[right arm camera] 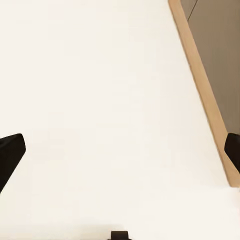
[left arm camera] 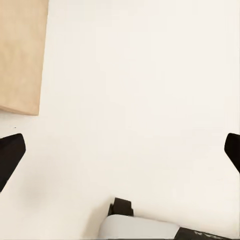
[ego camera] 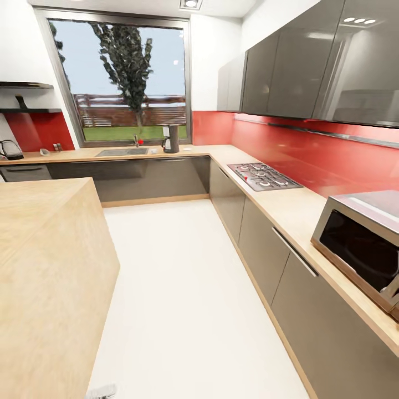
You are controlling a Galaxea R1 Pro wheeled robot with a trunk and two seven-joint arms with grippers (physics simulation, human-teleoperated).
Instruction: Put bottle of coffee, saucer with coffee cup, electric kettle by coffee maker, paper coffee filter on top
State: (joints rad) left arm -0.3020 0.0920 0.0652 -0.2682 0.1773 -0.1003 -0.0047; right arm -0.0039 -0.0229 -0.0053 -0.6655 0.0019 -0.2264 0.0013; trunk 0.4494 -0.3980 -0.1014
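The coffee maker (ego camera: 171, 138) stands on the far table (ego camera: 221, 152) below the window; the electric kettle (ego camera: 10, 149) sits at its left end. Left end effector (left arm camera: 120, 150) and right end effector (right arm camera: 120, 150) are spread wide, empty, above the floor (ego camera: 183, 288)

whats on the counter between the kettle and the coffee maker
In the head view, a sink with its faucet sits in the kitchen countertop between the electric kettle and the coffee maker, plus small unclear items near the kettle.

The left hand (left arm camera: 120, 150) has black, wedge-shaped fingertips (left arm camera: 10, 155). Behind it sits a white rounded housing with a black bracket. The right hand (right arm camera: 120, 150) has matching black fingertips (right arm camera: 10, 155).
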